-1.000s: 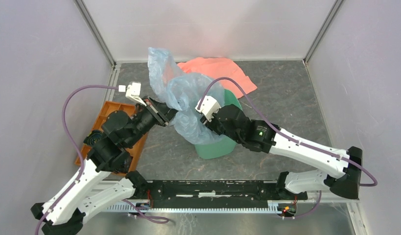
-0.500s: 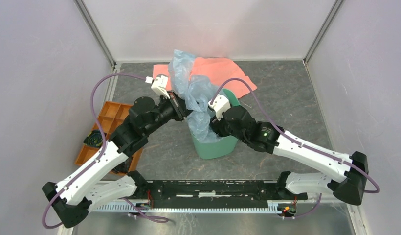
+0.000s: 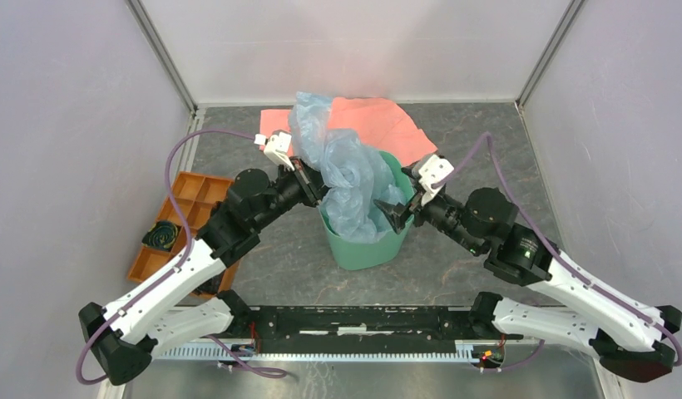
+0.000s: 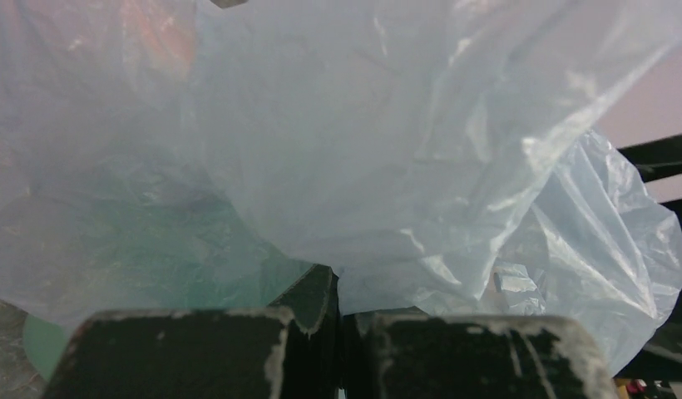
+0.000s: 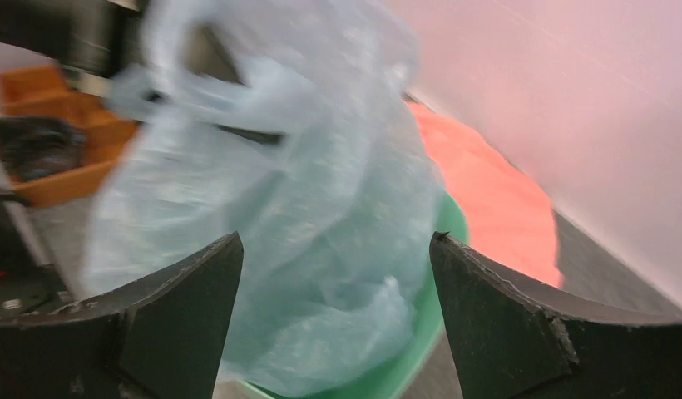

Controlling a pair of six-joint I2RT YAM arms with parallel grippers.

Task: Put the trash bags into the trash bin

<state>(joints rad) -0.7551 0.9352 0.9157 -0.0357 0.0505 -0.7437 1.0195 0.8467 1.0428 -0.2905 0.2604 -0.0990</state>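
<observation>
Bin (image 3: 367, 248) sits mid-frame, with bare table wide to its right and below. Cloth (image 3: 379, 120) crowds its upper rim, and the tray (image 3: 196, 195) hugs the left wall. Bag (image 3: 348, 170) is bunched in the bin's mouth, billowing above the rim (half in, half out). Left gripper (image 3: 319, 193) is clamped on the bag's left side. Right gripper (image 3: 391, 218) gapes wide at the bin's right rim, the bag just ahead of it.

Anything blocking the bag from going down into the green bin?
Nothing visible does. The trash bag has its lower part already in the trash bin; the rest bulges above the rim, pinched by the left gripper. The right gripper is open beside it.
</observation>
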